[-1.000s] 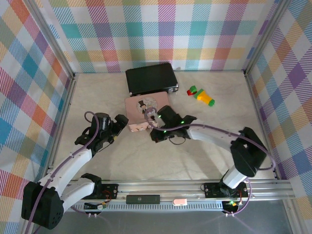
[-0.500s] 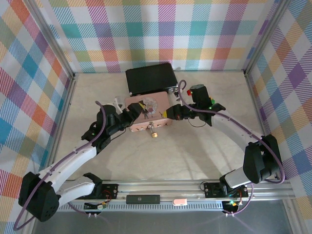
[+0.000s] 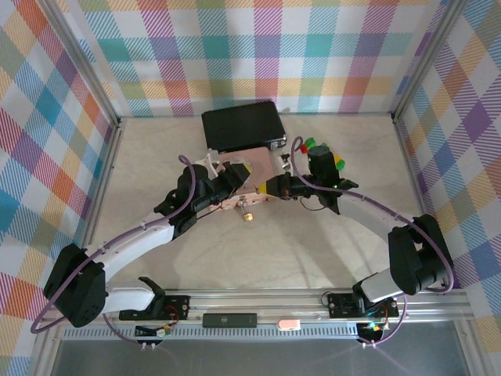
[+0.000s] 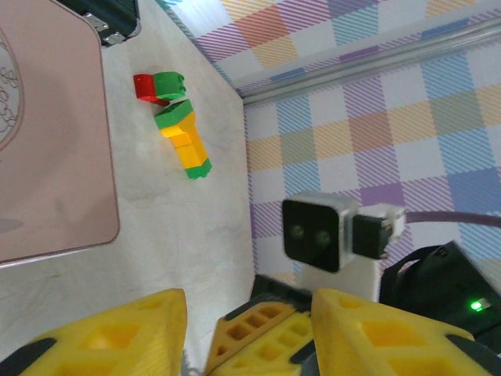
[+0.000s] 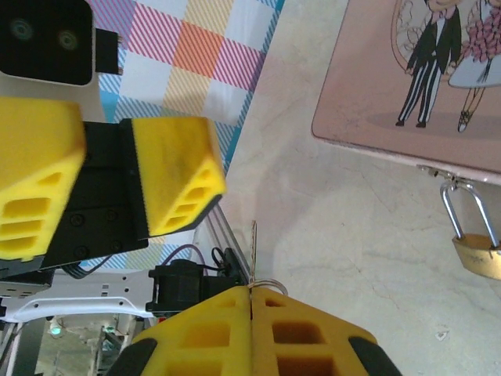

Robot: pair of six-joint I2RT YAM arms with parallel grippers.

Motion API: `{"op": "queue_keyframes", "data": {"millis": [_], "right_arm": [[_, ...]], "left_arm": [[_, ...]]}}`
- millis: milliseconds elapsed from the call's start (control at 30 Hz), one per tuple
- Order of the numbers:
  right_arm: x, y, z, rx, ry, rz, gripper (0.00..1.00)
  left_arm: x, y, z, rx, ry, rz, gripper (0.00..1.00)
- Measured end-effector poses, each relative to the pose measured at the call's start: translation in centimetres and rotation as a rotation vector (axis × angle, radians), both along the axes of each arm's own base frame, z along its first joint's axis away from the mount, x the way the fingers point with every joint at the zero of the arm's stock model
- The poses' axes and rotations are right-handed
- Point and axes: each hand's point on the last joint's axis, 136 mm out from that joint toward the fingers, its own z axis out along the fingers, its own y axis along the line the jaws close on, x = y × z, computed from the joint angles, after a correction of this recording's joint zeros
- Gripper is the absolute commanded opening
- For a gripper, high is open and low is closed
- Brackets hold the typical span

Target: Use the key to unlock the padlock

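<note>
The padlock (image 5: 477,254) hangs near the right gripper (image 5: 251,296) pinching the key (image 5: 254,235); left gripper (image 4: 249,333) half-open.

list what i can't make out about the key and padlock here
- padlock keyhole: right wrist view, body cut by the right edge; top view, too small.
- key: right wrist view, edge-on and sticking out of the shut right pincer; teeth unreadable.
- toy blocks: top view, partly behind the right arm.
</note>
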Motion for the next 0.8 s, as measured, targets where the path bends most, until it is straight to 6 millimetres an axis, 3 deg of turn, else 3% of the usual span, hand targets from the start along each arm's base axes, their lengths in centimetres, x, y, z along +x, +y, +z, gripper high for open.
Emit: {"op": "queue_keyframes", "data": {"millis": [333,800], "right_arm": [[0.2,0.2,2.1,0.054,-0.039,-0.007,0.0],[1.0,0.8,3.7,0.127,-0.062,-0.008,0.0]], "left_arm": [[-0.2,-0.1,-0.1,0.015,-0.006,-0.003,0.48],[-0.3,-0.1,-0.6,0.033,0.007,-0.003,0.43]]}}
